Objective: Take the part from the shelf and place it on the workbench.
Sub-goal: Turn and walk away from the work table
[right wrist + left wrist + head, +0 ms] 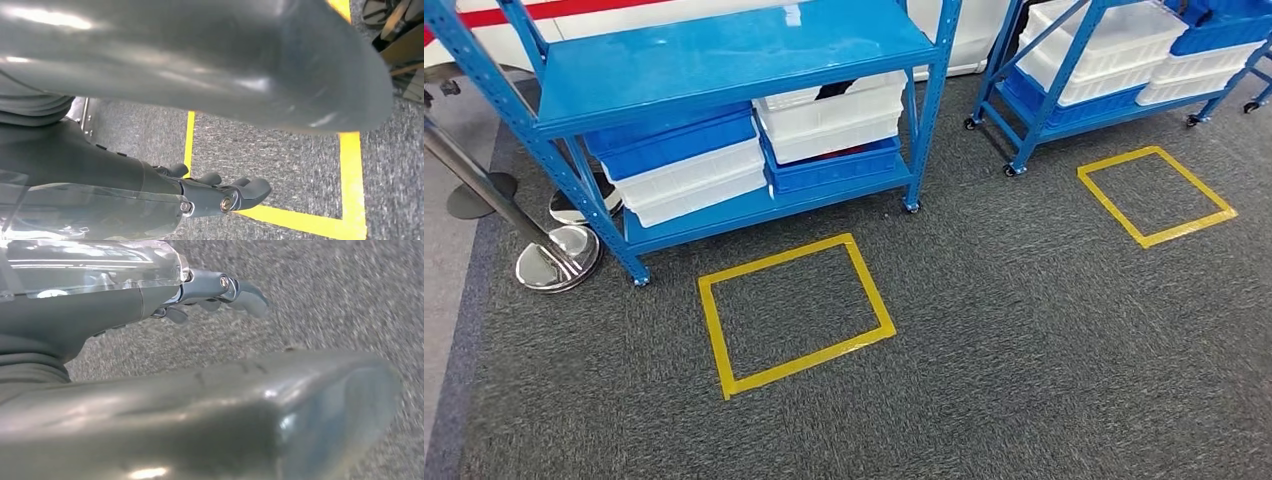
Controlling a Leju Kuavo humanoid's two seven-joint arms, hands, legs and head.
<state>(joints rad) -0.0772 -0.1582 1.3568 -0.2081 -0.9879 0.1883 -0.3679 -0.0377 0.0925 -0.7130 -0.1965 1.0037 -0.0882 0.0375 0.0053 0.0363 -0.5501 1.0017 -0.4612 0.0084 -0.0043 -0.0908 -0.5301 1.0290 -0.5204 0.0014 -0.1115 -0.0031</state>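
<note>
I cannot make out the part: a dark shape in the white bin (834, 115) at upper centre is too small to tell; the second shelf (1064, 80) is cut off at upper right; the left hand (220, 292) is motion-blurred, the carpet (325, 300) likewise.

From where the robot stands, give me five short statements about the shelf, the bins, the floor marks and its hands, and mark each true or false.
1. The near blue shelf has nothing on its top board. True.
2. Its lower level holds only white bins. False: blue bins and white bins are stacked there.
3. The left hand holds a part. False: its fingers hold nothing.
4. A yellow tape square lies on the carpet before the near shelf. True.
5. The right hand hangs above yellow tape. True.
</note>
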